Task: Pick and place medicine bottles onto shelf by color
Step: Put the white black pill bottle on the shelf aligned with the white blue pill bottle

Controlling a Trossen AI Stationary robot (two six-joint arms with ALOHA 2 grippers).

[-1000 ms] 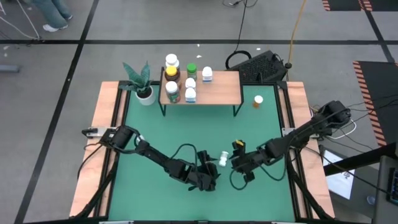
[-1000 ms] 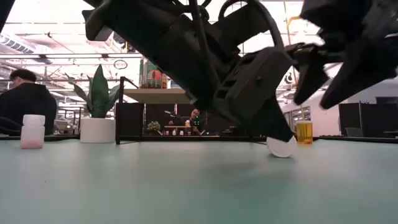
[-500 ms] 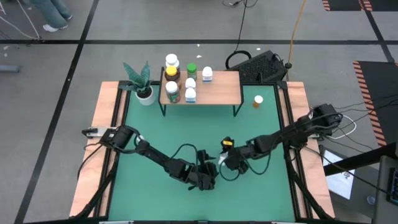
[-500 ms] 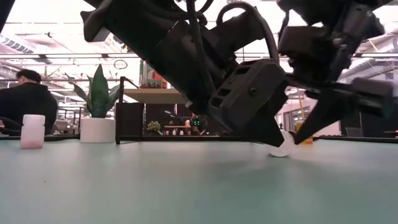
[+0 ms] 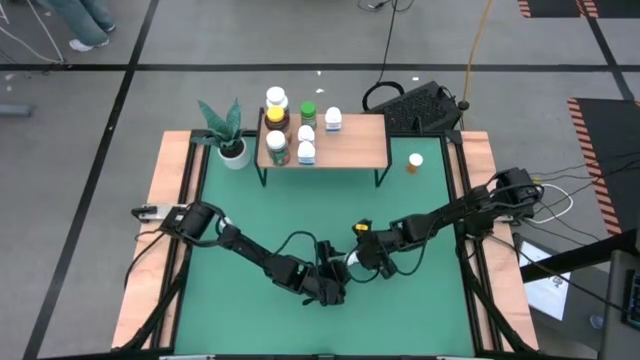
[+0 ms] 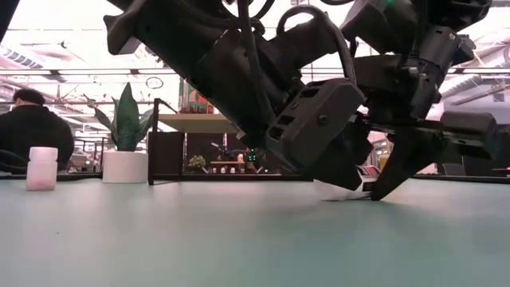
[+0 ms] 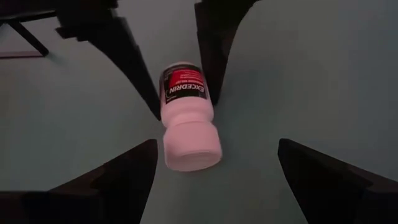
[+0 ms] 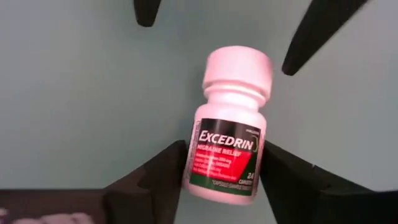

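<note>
Your right gripper (image 8: pixel 221 180) low at mid-table, fingers clamped on the toppled white bottle's (image 8: pixel 229 134) labelled body, your left gripper (image 7: pixel 214 180) facing it, fingers spread wide around the cap, gripping nothing, shelf (image 5: pixel 350 140) well beyond.

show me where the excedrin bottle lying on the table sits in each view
High view: the Excedrin bottle is mostly hidden between the two grippers at table centre.
Low view: a white sliver on the table under the arms.
Left wrist view: centre, lying down, cap nearest the camera.
Right wrist view: centre, label facing the camera, between that arm's fingers.
Shared landmark: the green table.
</note>
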